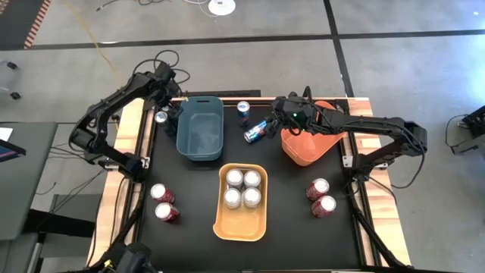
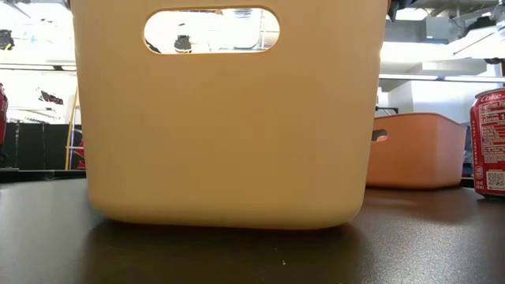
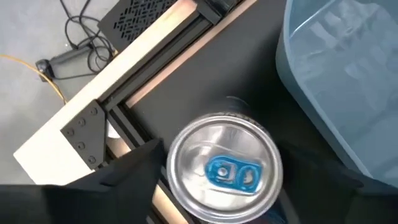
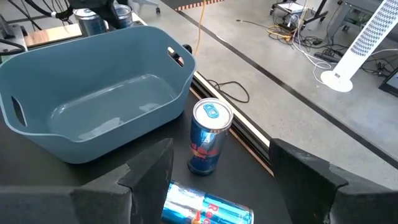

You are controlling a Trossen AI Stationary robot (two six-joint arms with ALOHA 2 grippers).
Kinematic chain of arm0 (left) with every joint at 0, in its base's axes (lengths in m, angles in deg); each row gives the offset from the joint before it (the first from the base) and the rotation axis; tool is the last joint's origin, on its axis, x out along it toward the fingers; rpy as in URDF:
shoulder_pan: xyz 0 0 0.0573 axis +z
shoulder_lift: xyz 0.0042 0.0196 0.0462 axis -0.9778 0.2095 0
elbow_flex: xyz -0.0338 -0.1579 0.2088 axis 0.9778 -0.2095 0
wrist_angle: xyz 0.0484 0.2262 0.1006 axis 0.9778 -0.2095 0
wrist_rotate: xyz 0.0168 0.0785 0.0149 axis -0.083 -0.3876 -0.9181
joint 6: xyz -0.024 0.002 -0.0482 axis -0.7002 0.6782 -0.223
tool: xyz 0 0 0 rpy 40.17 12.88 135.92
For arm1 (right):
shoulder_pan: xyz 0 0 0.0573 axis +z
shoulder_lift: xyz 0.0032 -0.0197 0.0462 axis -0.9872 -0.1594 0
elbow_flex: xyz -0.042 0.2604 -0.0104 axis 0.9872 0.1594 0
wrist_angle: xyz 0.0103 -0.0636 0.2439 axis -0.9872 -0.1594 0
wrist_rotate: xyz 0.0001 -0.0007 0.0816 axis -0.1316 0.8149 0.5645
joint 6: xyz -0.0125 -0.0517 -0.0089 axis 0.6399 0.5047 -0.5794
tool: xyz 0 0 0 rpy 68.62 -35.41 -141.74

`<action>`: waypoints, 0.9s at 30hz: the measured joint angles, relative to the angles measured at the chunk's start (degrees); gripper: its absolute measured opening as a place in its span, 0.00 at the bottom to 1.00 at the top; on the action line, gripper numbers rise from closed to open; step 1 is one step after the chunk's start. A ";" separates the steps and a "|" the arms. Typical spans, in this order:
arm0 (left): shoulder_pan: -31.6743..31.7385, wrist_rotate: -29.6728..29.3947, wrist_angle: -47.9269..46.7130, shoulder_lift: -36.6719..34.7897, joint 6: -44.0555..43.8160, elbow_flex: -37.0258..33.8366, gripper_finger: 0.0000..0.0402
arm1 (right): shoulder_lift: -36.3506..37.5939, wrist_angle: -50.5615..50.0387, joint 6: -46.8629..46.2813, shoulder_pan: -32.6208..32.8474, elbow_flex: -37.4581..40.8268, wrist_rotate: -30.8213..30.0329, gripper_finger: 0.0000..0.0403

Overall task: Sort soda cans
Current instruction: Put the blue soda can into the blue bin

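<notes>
My left gripper (image 3: 224, 186) points down over an upright can with a silver top and blue tab (image 3: 225, 168), which stands at the table's far left (image 1: 161, 116) beside the teal bin (image 1: 201, 127). Its two fingers stand on either side of the can. My right gripper (image 4: 217, 180) hangs open, above the table, just left of the orange bin (image 1: 307, 144). Below and ahead of it, one dark blue can (image 4: 208, 140) stands upright and another blue can (image 4: 208, 210) lies on its side. Several silver cans (image 1: 242, 188) stand in the yellow-orange bin (image 1: 241, 224). My left gripper comes at the can from above, one finger (image 3: 134, 171) beside each side of the can's upper rim. The can stands upright on the table. Whether the fingers touch it I cannot tell.
Two red cans (image 1: 163, 202) stand near the left edge and two more (image 1: 321, 197) near the right edge. In the low view the yellow-orange bin (image 2: 229, 118) fills the front, with the orange bin (image 2: 414, 150) and a red can (image 2: 489, 142) behind on the right.
</notes>
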 joint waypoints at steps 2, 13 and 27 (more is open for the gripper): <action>0.04 -0.57 -0.37 0.00 -0.51 0.00 0.66 | 0.00 0.00 0.00 0.00 0.00 0.00 0.70; -2.11 -3.57 -3.45 -1.00 -2.67 4.26 0.58 | 0.00 0.01 0.02 0.06 0.00 0.00 0.70; -19.71 -7.62 -11.51 -5.44 -0.01 27.99 0.58 | 0.00 -0.29 -0.36 0.07 0.00 -0.02 0.70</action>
